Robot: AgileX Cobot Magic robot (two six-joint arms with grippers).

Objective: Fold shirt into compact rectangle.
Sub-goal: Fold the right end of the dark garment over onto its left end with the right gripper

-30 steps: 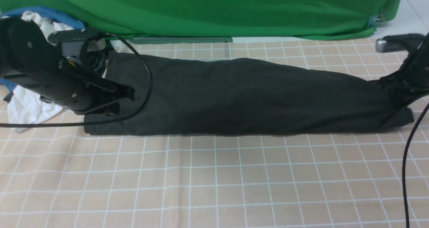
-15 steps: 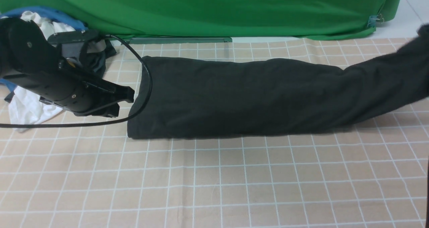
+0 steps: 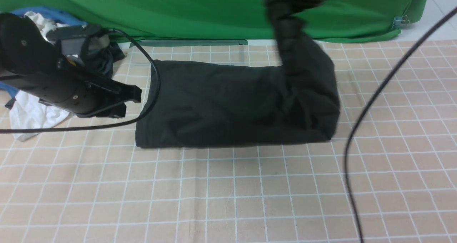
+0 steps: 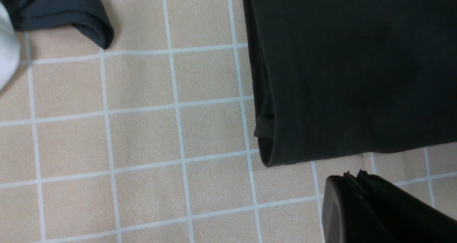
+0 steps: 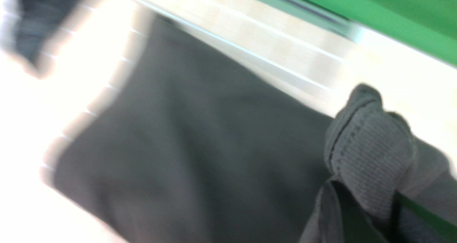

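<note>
Front: shirt [image 3: 228,104] lies mid-desk [image 3: 228,200] as a half-folded strip, its right end lifted by my right end effector [image 3: 285,7], so I'd carry that end across to the left edge and lay it square; the cable [image 3: 375,104] dangles beside the fold. Left wrist: left end effector [image 4: 360,200] pressed together, empty, just off the shirt corner, with a dark garment [image 4: 71,14] nearby. Right wrist: blurred, pinching the ribbed hem [image 5: 367,146].
</note>
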